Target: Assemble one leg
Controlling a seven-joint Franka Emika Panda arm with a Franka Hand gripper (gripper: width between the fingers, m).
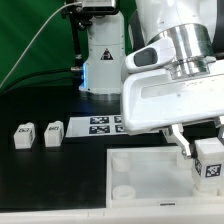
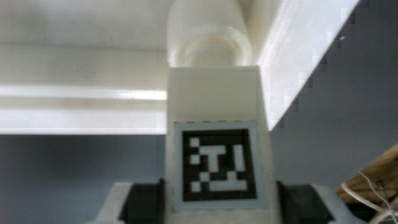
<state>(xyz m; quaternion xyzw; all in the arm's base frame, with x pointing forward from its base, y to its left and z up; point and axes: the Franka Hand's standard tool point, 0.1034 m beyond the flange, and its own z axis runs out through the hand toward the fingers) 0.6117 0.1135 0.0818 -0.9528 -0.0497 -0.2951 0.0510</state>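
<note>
My gripper (image 1: 205,152) is shut on a leg (image 1: 210,161), a small white post with a black-and-white tag on its side. It holds the leg over the right corner of the large white square part (image 1: 150,180) in the exterior view. In the wrist view the leg (image 2: 217,120) fills the middle, its tag facing the camera, with my dark fingers (image 2: 146,203) pressed on both sides. Its far end reaches a round corner socket (image 2: 214,45) of the square part. Two more legs (image 1: 23,136) (image 1: 52,133) lie on the black table at the exterior view's left.
The marker board (image 1: 100,124) lies on the table behind the square part. A white robot base (image 1: 102,60) stands at the back. A green curtain (image 1: 30,40) closes the rear.
</note>
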